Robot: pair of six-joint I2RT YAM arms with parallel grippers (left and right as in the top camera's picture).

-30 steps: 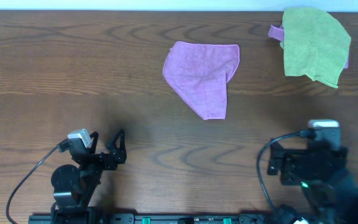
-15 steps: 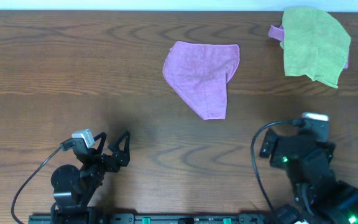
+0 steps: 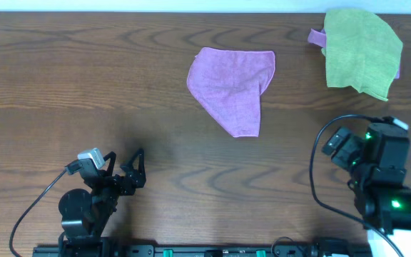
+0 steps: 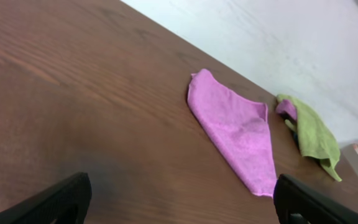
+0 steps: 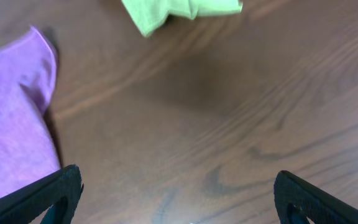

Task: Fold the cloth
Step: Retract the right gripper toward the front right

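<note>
left end effector [image 3: 140,168]: black | right arm [image 3: 381,161]: black, green lights

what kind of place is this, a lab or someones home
Most likely a robotics lab bench: a left arm and right arm with trailing cables at the edge of a wooden table, a white wall behind, and a purple cloth and green cloth laid out.

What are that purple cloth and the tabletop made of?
The purple cloth looks like soft microfibre or terry: matte, fuzzy surface, stitched hem. The table looks like dark wood or wood-look laminate: visible grain, slight sheen.
</note>
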